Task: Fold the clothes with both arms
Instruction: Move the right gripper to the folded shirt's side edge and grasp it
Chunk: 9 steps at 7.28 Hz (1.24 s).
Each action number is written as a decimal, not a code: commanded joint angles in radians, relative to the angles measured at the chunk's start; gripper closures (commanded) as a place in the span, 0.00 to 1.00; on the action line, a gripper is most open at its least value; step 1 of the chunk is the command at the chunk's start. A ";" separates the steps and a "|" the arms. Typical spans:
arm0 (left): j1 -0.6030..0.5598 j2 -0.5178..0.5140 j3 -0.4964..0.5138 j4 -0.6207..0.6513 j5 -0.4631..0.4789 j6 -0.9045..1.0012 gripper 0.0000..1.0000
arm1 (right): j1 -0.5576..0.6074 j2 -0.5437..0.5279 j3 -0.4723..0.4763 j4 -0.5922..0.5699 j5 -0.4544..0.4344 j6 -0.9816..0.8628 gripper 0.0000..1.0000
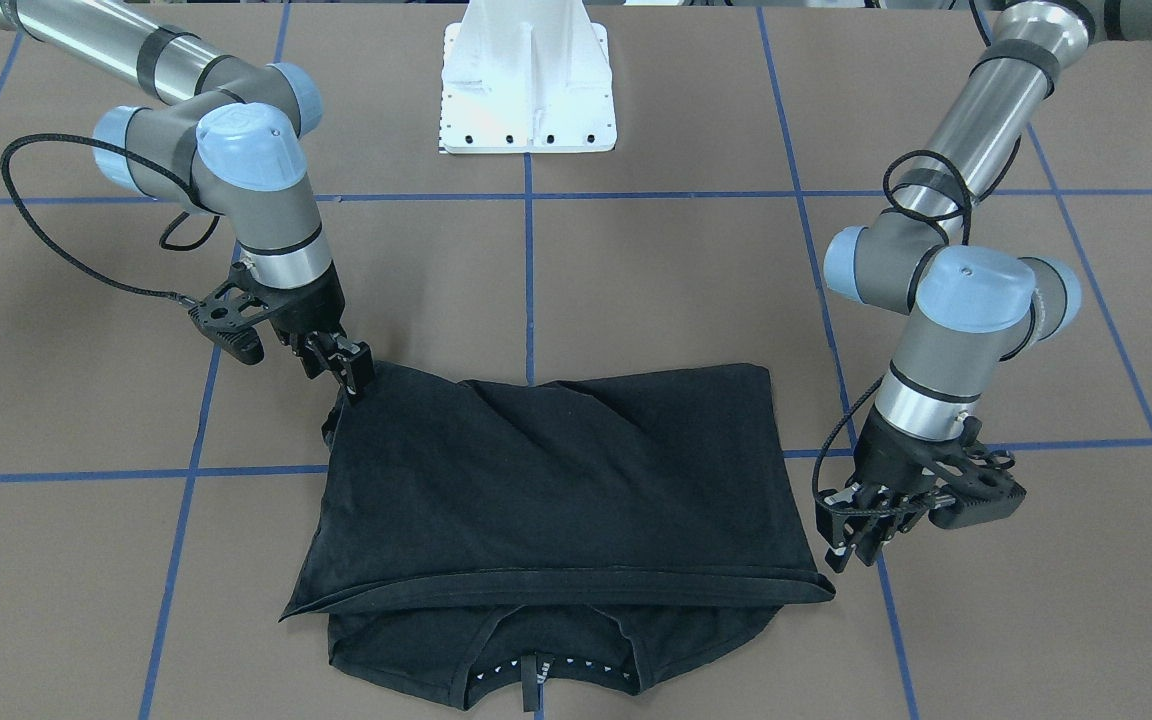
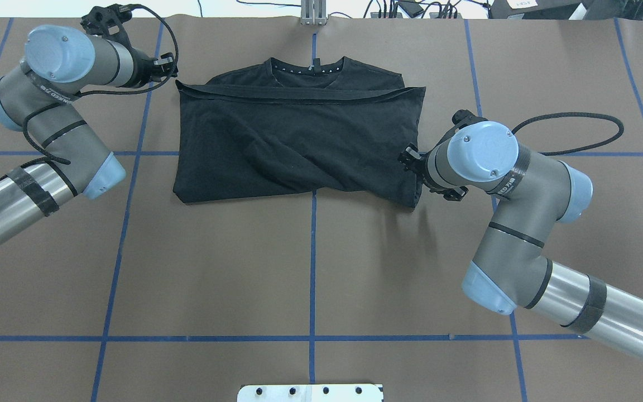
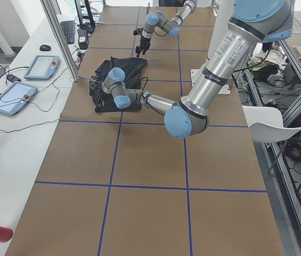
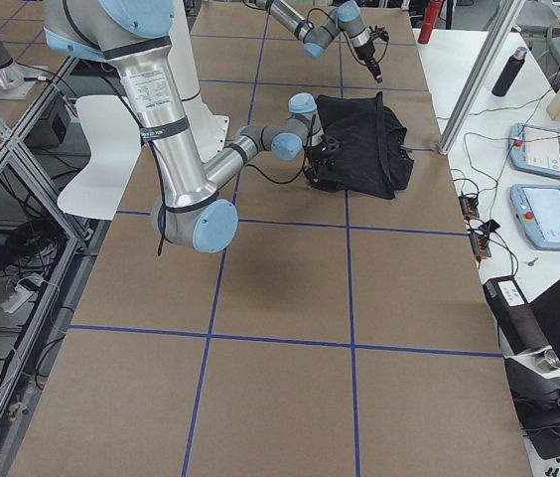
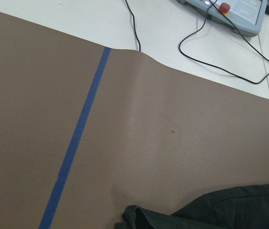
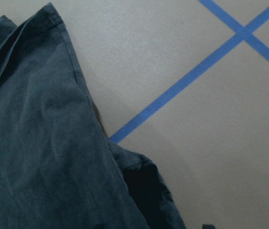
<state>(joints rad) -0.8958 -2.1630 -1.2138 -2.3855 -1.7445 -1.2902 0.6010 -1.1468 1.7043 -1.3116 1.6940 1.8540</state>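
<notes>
Brown counter [image 2: 215, 268], gridded in blue tape [image 2: 312, 268], and a broad stretch of it runs from the T-shirt's folded edge to the white pedestal [image 1: 528, 90]. More bare brown lies off both of the T-shirt's sides.

The right arm [image 2: 522, 223] reaches in at the T-shirt's right edge. The left arm [image 2: 48, 139] bends round beside its collar-end left corner.

The black T-shirt [image 2: 293, 145] lies flat on the counter, folded across. Its hem band sits just short of the collar [image 1: 536, 675], which pokes out beyond it.

Right hand [image 1: 348, 375]: in the front view it's over the T-shirt's fold-end right corner, tips just above the cloth. They don't pinch it. Overhead the wrist covers them, and the right wrist camera gives only stacked cloth edges beside crossing tape.

Left hand [image 1: 856, 548]: just off the T-shirt's hem-end left corner and apart from the cloth, with a small gap between the fingers and nothing in it. Its wrist camera catches only that corner's tip.

Past the T-shirt's collar end the counter stops, and the left side view shows grey pendants [image 3: 41, 66] there.
</notes>
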 commanded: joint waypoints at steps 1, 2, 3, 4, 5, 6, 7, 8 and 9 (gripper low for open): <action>0.000 -0.001 -0.001 0.002 0.000 0.000 0.55 | -0.021 0.002 0.004 0.000 -0.001 0.028 0.30; 0.000 -0.001 -0.001 0.002 0.002 0.000 0.55 | -0.036 0.001 -0.002 0.000 -0.002 0.027 0.34; 0.000 -0.004 -0.001 0.003 0.000 -0.003 0.55 | -0.046 -0.001 -0.002 0.000 -0.002 0.027 0.37; 0.000 -0.001 -0.001 0.002 0.000 -0.003 0.55 | -0.052 -0.002 0.000 0.000 -0.002 0.028 0.43; 0.000 -0.001 -0.001 0.003 0.000 -0.003 0.55 | -0.052 -0.004 0.001 0.000 -0.004 0.030 0.50; 0.000 -0.004 -0.001 0.003 0.000 -0.003 0.55 | -0.050 -0.007 0.003 0.000 -0.005 0.030 0.55; 0.001 -0.004 -0.001 0.003 0.000 -0.003 0.55 | -0.050 -0.014 0.005 0.000 -0.005 0.030 0.63; 0.000 -0.004 -0.003 0.003 0.000 -0.004 0.55 | -0.050 -0.014 0.005 0.000 -0.005 0.030 0.71; 0.001 -0.003 -0.004 0.003 0.000 -0.004 0.55 | -0.050 -0.014 0.003 0.000 -0.005 0.030 0.92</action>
<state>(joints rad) -0.8951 -2.1671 -1.2164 -2.3823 -1.7441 -1.2941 0.5506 -1.1601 1.7080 -1.3116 1.6890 1.8837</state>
